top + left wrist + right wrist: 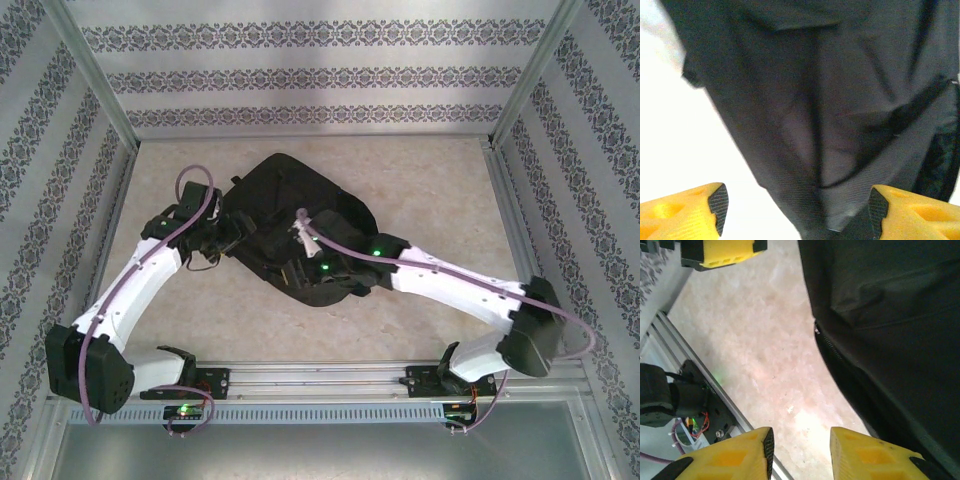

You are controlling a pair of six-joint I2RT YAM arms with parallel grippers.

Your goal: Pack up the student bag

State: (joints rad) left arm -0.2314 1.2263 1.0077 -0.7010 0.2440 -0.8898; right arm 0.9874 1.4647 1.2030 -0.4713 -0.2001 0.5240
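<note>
Packing is pending: the student bag (300, 205) is lying on the table (430, 190).
Top view: it is slumping soft and creased, patterned walls (300, 75) boxing it in; probably light, best pinched at a hem. Left wrist: the left gripper (797, 205) is gaping astride its fabric. Right wrist: the right gripper (801, 445) is hovering parted beside its zipper (826, 341), gripping nothing.

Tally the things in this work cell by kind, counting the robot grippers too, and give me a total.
Black student backpack: 1
Yellow-fingered grippers: 2 (left gripper, right gripper)
Total: 3
</note>
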